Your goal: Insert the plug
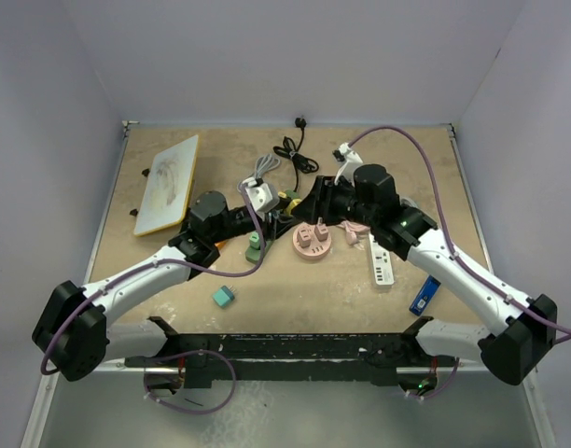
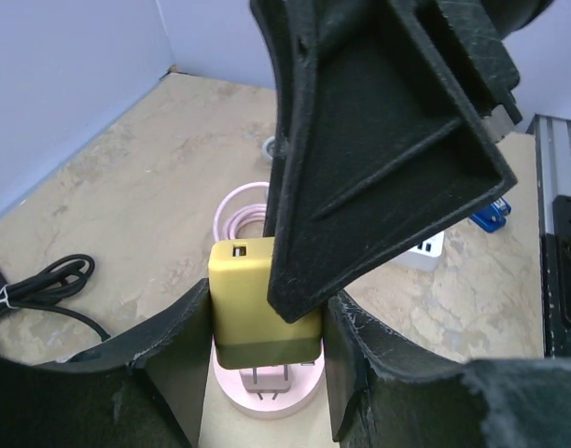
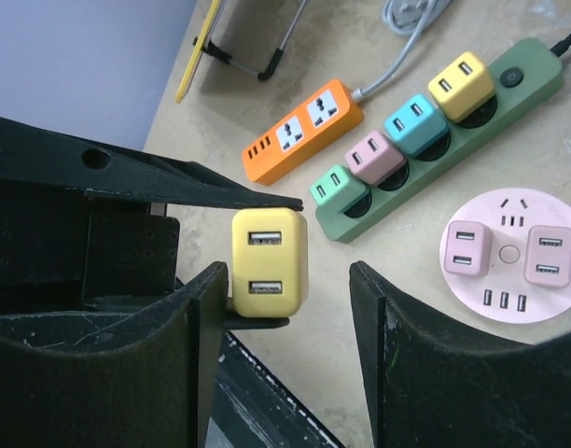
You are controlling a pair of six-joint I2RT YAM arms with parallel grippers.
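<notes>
Our left gripper [image 2: 267, 322] clenches the yellow plug [image 2: 241, 280] mid-frame, prongs [image 2: 267, 383] bare; the right gripper [image 3: 287, 280] is spread and empty. Next we must close the right gripper on the plug and let go with the left.

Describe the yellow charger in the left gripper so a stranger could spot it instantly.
Find the round pink socket hub. Near it, the left gripper clamps a yellow cube charger with two USB ports, off the table. Its yellow twin is plugged into the green power strip; this one isn't.

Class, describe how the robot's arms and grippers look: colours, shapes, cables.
Both the left arm and right arm have white link shells with black joints. A purple cable loops along each. The gripper fingers are black, broad wedges.
</notes>
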